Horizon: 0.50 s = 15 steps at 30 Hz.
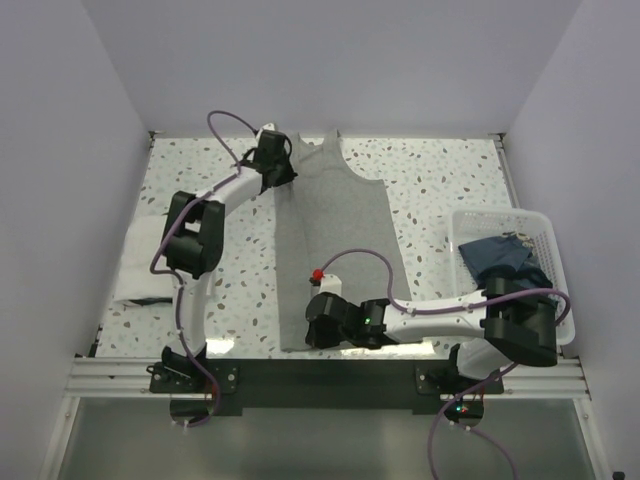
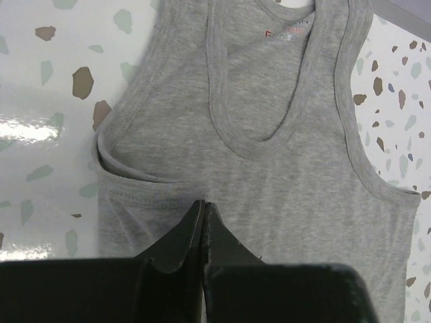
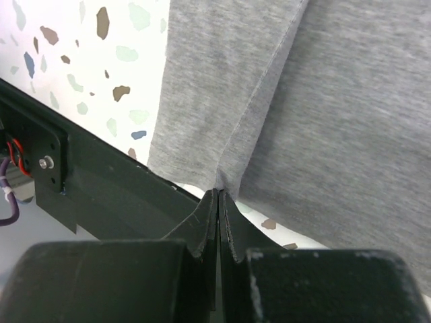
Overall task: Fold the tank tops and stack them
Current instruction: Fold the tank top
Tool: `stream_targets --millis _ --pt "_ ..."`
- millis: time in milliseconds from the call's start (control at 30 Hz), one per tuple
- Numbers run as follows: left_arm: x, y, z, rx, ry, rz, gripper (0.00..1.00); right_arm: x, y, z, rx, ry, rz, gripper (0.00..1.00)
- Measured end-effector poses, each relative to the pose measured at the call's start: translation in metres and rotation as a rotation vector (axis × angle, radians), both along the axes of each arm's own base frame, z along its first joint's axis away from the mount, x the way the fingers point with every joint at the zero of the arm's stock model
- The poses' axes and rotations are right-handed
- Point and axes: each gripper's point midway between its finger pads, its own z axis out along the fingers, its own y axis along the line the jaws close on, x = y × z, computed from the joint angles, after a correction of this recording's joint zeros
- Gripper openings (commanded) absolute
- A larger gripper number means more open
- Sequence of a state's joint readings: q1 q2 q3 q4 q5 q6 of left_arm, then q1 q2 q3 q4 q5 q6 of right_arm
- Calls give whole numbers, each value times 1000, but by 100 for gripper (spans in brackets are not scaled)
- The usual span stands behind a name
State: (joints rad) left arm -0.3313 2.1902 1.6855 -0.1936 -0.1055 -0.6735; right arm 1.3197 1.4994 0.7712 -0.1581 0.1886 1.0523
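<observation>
Left arm: stretched to the far side, elbow raised. The left pincer (image 2: 204,207) sits at the far left armhole of the grey tank top (image 1: 345,240), with its tips pressed together and a pinch of the armhole fold clamped between them.

Right arm: lies low along the near edge, reaching left. The right pincer (image 3: 219,196) is at the near left corner of the hem, tips together on the puckered hem edge.

The garment lies flat on the speckled surface (image 1: 440,180), neck far and hem near, spanning between both pincers.

A white folded cloth (image 1: 140,265) lies at the left edge, possibly the white tank top; the view is too coarse to confirm. At right, the basket (image 1: 500,215) holds a dark blue cloth (image 1: 505,262).
</observation>
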Motion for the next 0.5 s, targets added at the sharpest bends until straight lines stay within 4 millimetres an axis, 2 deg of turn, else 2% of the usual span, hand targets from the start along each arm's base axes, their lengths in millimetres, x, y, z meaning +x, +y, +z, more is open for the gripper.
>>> stream_targets --millis 267,500 --pt "2 -23 -5 -2 6 -30 0 -1 -12 -8 -17 4 -22 0" --pt "2 -33 -16 4 20 -44 0 2 -19 -8 -21 -6 -45 0"
